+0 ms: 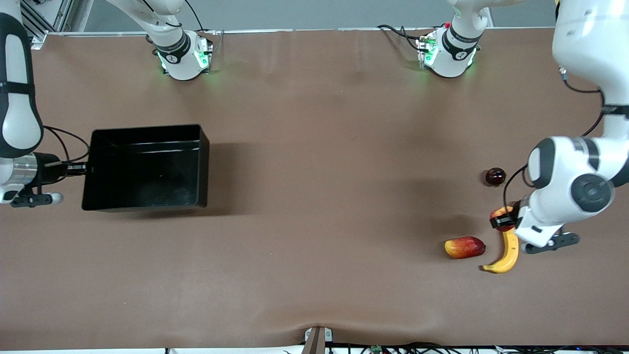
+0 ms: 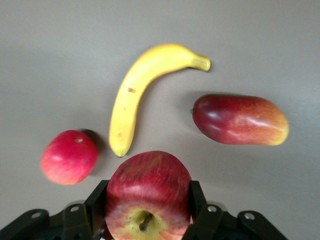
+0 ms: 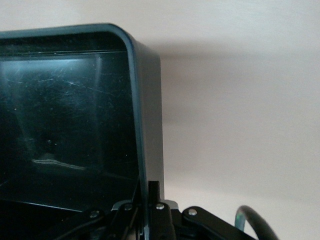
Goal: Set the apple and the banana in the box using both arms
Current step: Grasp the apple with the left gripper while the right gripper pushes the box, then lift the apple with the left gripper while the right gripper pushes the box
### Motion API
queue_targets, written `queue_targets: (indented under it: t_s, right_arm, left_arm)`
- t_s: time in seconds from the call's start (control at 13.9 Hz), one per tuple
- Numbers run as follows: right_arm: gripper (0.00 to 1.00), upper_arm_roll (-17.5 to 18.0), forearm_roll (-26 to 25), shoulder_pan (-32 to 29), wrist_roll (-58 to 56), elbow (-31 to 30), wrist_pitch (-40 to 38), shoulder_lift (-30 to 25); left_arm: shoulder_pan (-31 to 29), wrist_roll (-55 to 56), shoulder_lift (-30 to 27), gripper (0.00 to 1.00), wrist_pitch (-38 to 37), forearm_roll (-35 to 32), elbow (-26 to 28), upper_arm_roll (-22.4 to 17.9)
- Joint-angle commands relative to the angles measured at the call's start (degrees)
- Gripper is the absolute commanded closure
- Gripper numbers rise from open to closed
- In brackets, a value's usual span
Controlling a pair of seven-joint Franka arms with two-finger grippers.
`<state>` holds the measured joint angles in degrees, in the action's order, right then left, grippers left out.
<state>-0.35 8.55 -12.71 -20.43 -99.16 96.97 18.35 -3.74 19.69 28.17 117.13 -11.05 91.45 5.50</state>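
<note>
In the front view the apple (image 1: pixel 500 214) is largely hidden by the left gripper (image 1: pixel 502 221), while the box (image 3: pixel 70 125) is cut off by the right wrist view's edges.

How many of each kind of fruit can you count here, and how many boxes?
Banana: 1
Apple, held by the left gripper beside the banana: 1
Pinkish-red round fruit: 1
Oblong red-and-yellow fruit: 1
Dark round fruit: 1
Box, its wall clamped by the right gripper: 1
Total: 6
</note>
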Motion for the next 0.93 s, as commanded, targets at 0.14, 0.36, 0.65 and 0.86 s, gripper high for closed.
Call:
queue_targets:
  t_s: [0.14,0.36,0.65,0.86]
  right_arm:
    - [1.00,0.3,4.2,8.0,7.7,0.5,-2.0,0.0]
    - [1.00,0.3,6.6,16.2,16.1,0.6,-1.3,0.4]
    - [1.00,0.3,8.9,26.8,28.0,0.6,6.2,1.3]
    - [1.00,0.3,8.9,34.8,40.4,1.0,15.8,5.2]
  left_arm:
    - [0.1,1.3,-3.8,1.00,-7.0,-1.4,-4.0,0.9]
    - [0.1,0.9,-6.3,1.00,-11.6,-1.4,-7.9,1.1]
    - [-0.4,-0.5,-10.9,1.00,-13.2,-1.0,-8.4,2.2]
    - [-0.2,-2.5,-11.7,1.00,-15.1,-0.6,-8.2,2.2]
